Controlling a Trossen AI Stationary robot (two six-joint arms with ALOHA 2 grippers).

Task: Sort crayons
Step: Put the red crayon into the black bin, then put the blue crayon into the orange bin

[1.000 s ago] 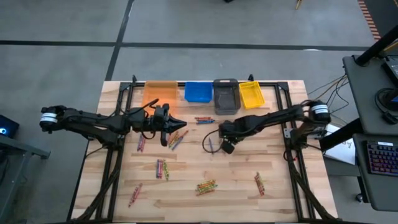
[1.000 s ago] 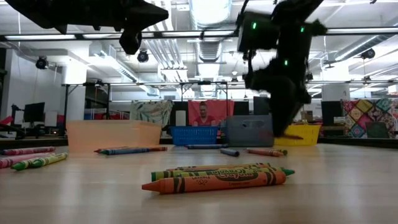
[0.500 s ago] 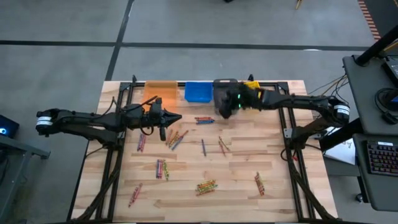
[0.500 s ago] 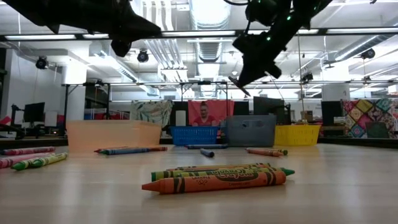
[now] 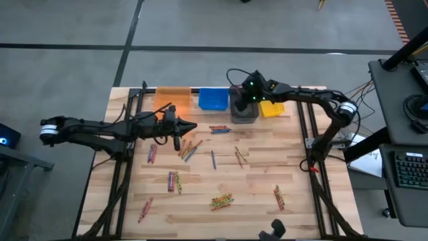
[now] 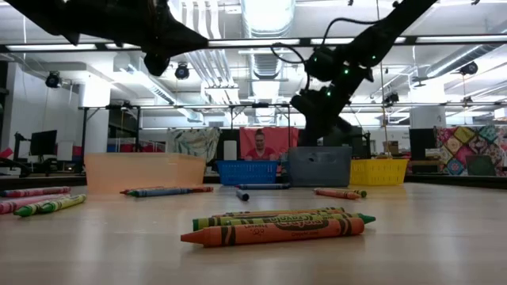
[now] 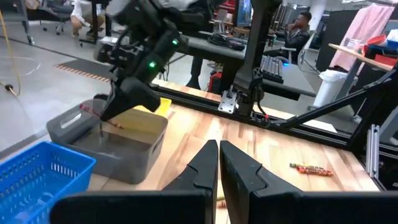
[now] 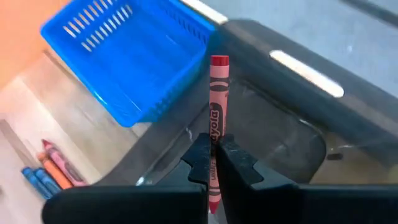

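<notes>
R gripper clamped on red crayon, pinched mid-length, tip sticking out over grey bin. L gripper closed, empty, above counter

Wooden table, scattered crayons, four bins

A small heap of crayons, orange one in front and green ones behind, lies near the table's front edge. Along the far edge stand four bins: orange bin, blue bin, grey bin, yellow bin. A dark arm reaches down just above the grey bin. A person sits beyond the table
</notes>
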